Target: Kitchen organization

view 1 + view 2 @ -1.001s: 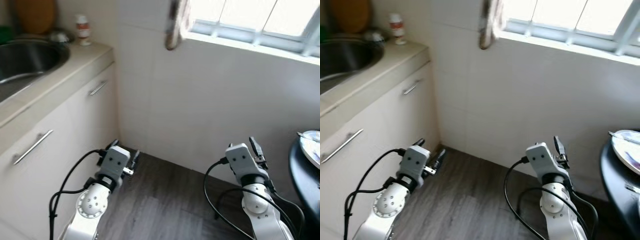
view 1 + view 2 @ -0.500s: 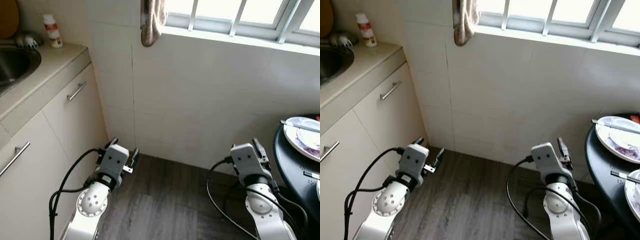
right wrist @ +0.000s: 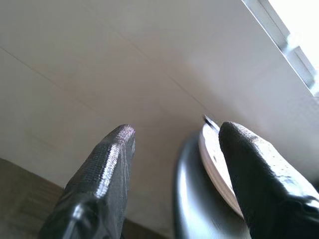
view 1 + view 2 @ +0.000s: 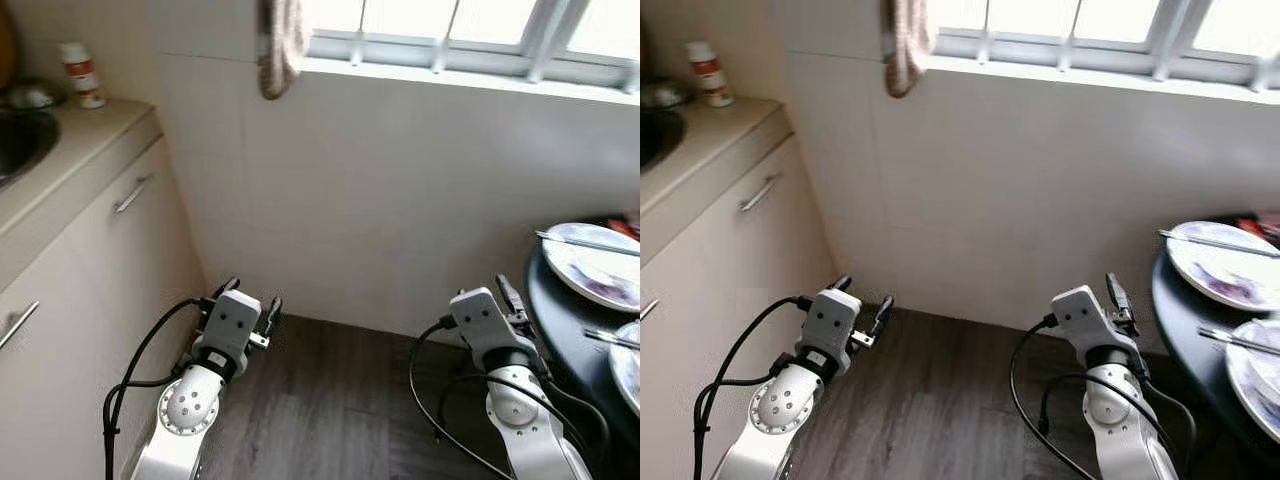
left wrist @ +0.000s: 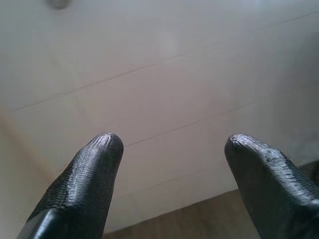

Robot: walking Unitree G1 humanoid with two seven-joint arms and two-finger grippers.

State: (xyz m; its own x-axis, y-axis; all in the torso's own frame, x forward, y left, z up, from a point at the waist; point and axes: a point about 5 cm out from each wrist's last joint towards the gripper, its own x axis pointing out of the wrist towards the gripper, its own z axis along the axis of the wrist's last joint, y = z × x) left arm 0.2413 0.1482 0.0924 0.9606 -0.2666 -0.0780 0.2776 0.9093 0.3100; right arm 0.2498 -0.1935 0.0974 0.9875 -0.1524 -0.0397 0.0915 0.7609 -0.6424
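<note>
Nearest the camera, low in the frame, both arms were held out over the dark wood floor with nothing in them: the left gripper at lower left had its two black fingers spread apart and empty, and in its wrist view the fingertips stood well apart against bare white tile. The right gripper at lower right was likewise parted and empty, its fingers framing the rim of a plate. Just beside that arm, at the right edge of the frame, stood a round black table bearing a white plate printed with a purplish pattern and crossed by a utensil, with a second dish and another utensil nearer the camera. These patterned dishes looked to be the things to be organised. Farther back at the left ran a cream cabinet with bar handles under a counter, the sink at its far left edge and a small bottle behind. Beyond everything rose the tiled wall, a cloth hanging at upper centre and the window above. The step in hand seemed to be the approach, with no grasp begun. The next move probably called for squaring up to the table at right and bringing the right gripper above the plate's rim.
</note>
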